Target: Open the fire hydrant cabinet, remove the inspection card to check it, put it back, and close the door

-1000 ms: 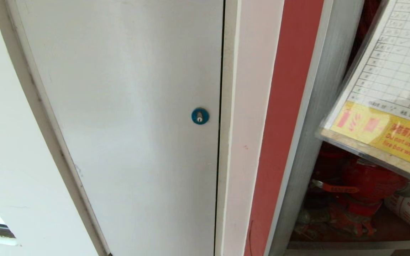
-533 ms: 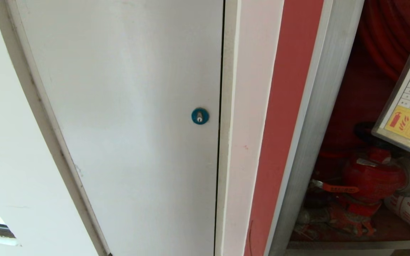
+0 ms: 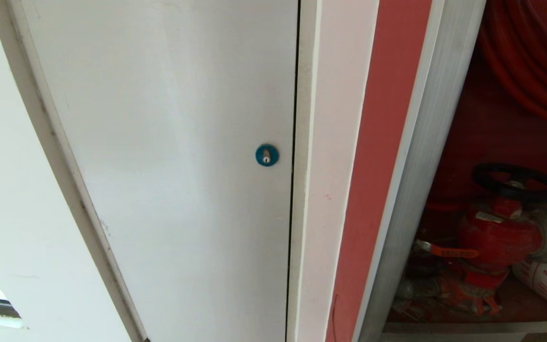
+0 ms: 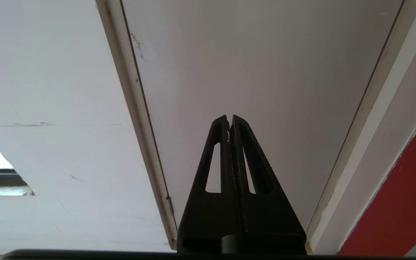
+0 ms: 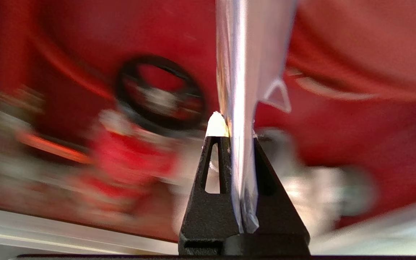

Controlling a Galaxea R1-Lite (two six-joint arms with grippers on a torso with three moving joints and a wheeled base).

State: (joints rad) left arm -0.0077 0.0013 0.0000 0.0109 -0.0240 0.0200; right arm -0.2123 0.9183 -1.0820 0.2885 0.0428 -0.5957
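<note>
The fire hydrant cabinet (image 3: 437, 123) stands open at the right of the head view, showing its red hose reel (image 3: 530, 61), a red valve (image 3: 496, 237) with a black handwheel (image 3: 518, 183), and a white rolled hose (image 3: 546, 280). My right gripper (image 5: 235, 130) is shut on the inspection card (image 5: 242, 54), which shows edge-on in a clear sleeve in front of the blurred valve (image 5: 128, 159). The right gripper itself is outside the head view. My left gripper (image 4: 229, 117) is shut on nothing and parked before the white panel. The cabinet's door is out of view.
A plain white door (image 3: 169, 142) with a round blue lock (image 3: 267, 155) fills the left and middle of the head view. A white post and a red strip (image 3: 378, 166) separate it from the cabinet's aluminium frame. Pale wall (image 4: 49, 108) lies further left.
The card has swung right out of the head view, uncovering the hose reel, handwheel and valve. The left arm has not moved.
</note>
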